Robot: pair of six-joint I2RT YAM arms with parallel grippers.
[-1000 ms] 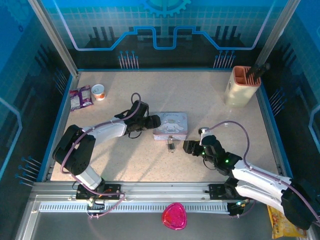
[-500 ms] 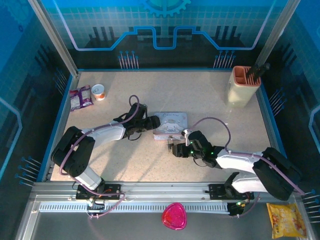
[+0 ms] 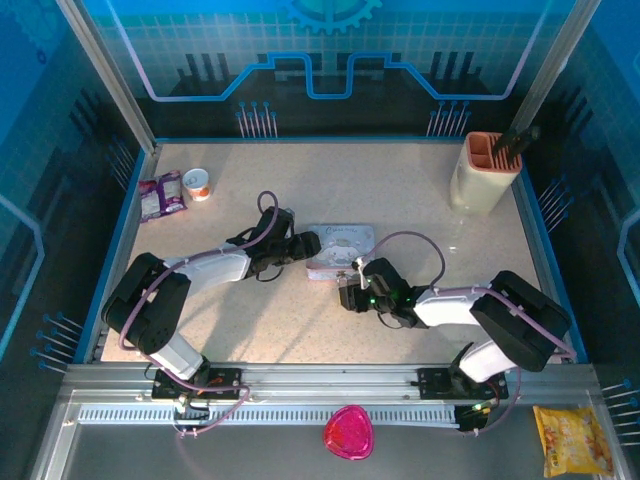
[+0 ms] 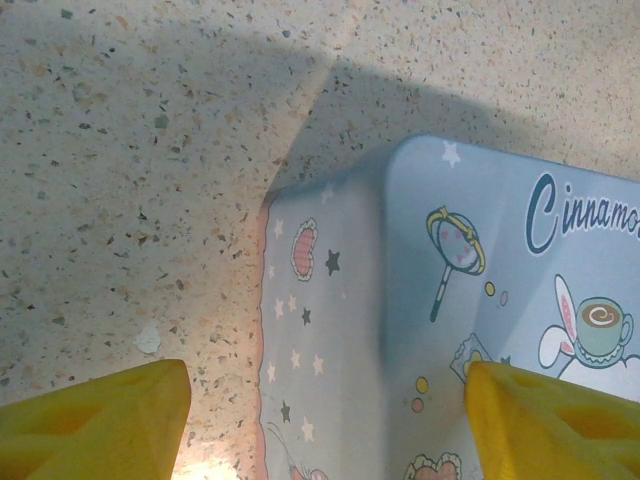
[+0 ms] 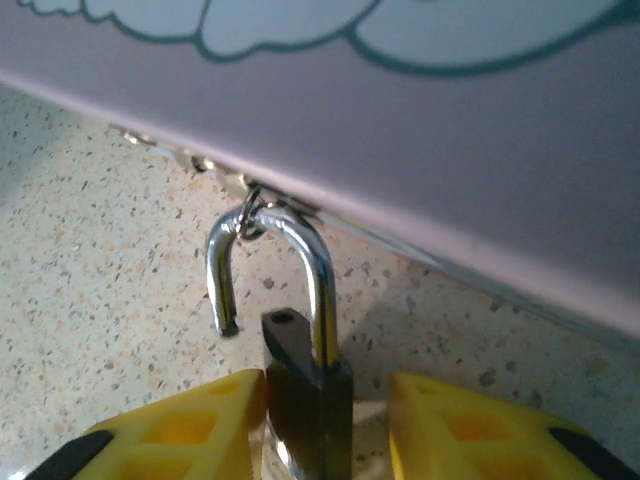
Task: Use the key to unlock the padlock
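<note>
At mid-frame in the top view, a pale tin flat on the speckled table. At its left edge, the left gripper, spread wide. In the left wrist view, yellow fingers at the two lower corners, one over bare table and the other over the printed lid, with the tin's rounded corner between them. Just below the tin's lower edge in the top view, the right gripper, pointing left across the frame. In the right wrist view, the padlock low in the middle, its dark body standing between the two yellow pads. Left pad against the body, a sliver of table between the body and the right pad. Cannot tell whether pinching anything lower down, past the bottom edge of the frame. Silvery shackle hooked through a small ring at the tin's rim. Right leg seated in the body, left leg ending free over the table, beside the open hole in the body's top. Elsewhere in the top view, a packet and a cup at upper left, a holder at upper right, and a pink thing at the bottom edge, all well apart from the tin.
</note>
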